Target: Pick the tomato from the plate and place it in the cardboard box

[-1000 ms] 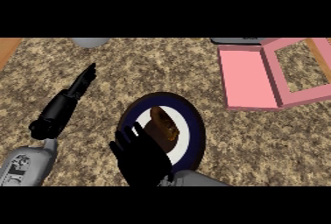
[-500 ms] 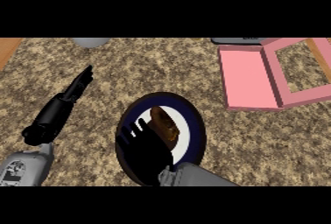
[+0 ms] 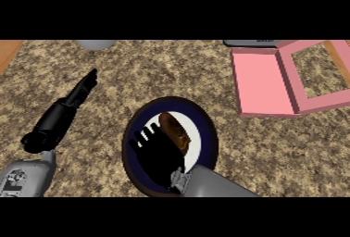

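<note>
A dark-blue-rimmed plate [image 3: 209, 139] with a white centre lies on the speckled counter at the view's middle. On it rests a brownish oblong item [image 3: 175, 129], the tomato by its place. My right hand [image 3: 159, 155] lies over the plate's left half, open, its fingertips [image 3: 145, 136] just left of the item and hiding part of the plate. My left hand [image 3: 67, 108] rests open at the left, fingers straight and pointing up the counter. The box [image 3: 263, 83] at the upper right is pink, with its lid open.
A grey round object [image 3: 96, 44] shows at the top edge. A dark flat thing [image 3: 249, 42] sits behind the pink box. A wooden strip [image 3: 8, 51] borders the counter at the upper left.
My right hand has slid forward over the plate, closer to the brownish item, and its forearm reaches further into view. The left hand has shifted slightly.
</note>
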